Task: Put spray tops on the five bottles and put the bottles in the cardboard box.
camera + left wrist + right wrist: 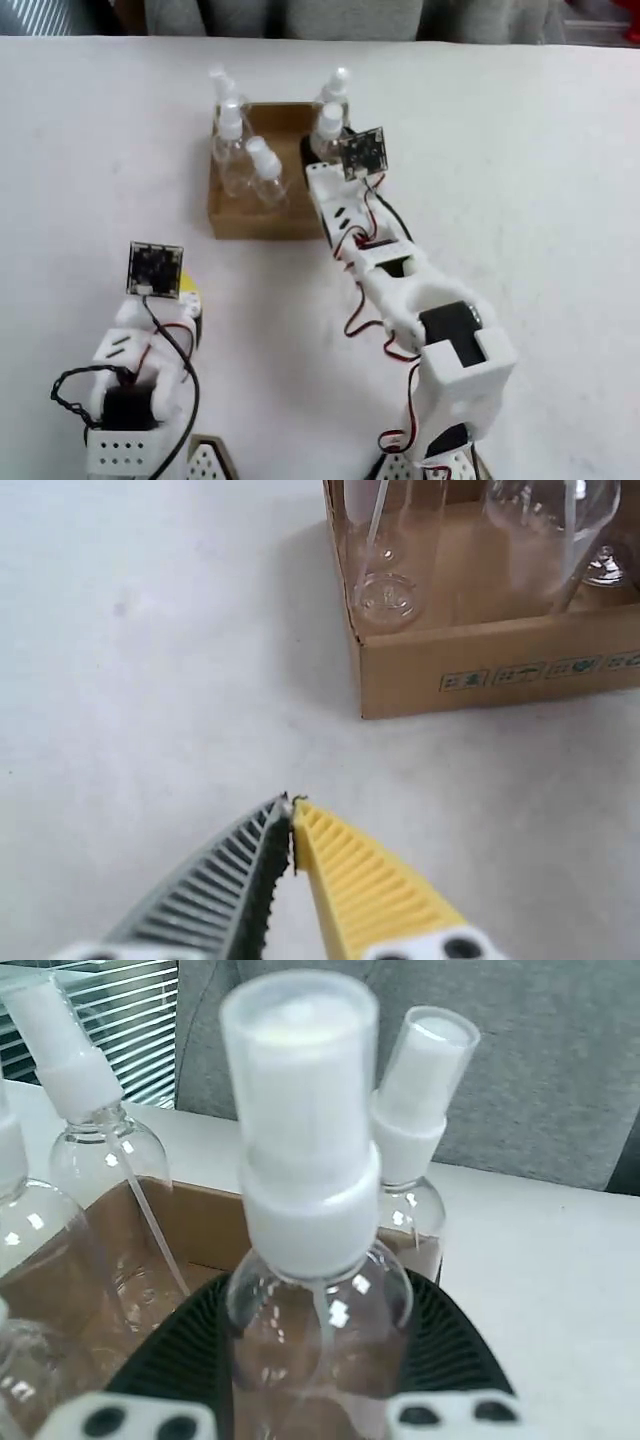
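White spray top already fitted, a clear round-bodied plastic bottle [310,1210] stands upright in the right gripper [322,1310], whose black curved jaws are pinched around the bottle's shoulder at the right-hand edge of the brown cardboard box [262,222]. Whether its base has reached the box floor cannot be told. Three more capped clear bottles [232,128] stand inside the box along its left side, and a fourth capped bottle [340,85] stands at the far right corner, just beyond the held one, though the rim hides whether it is inside or just outside. With all five bottles apparently wearing tops, the capping looks finished and the step in hand appears to be boxing the last bottle. The next move likely calls for setting it down squarely in the free right side of the box, then spreading the jaws and lifting away without tipping the neighbour behind. The left gripper [290,825], its grey and yellow ribbed fingers pressed together on nothing, hangs low over the white desk [520,150], apart from the box's near left corner. Beyond the desk's far edge are grey upholstered seat backs [540,1060] and a slatted window blind [130,1000].
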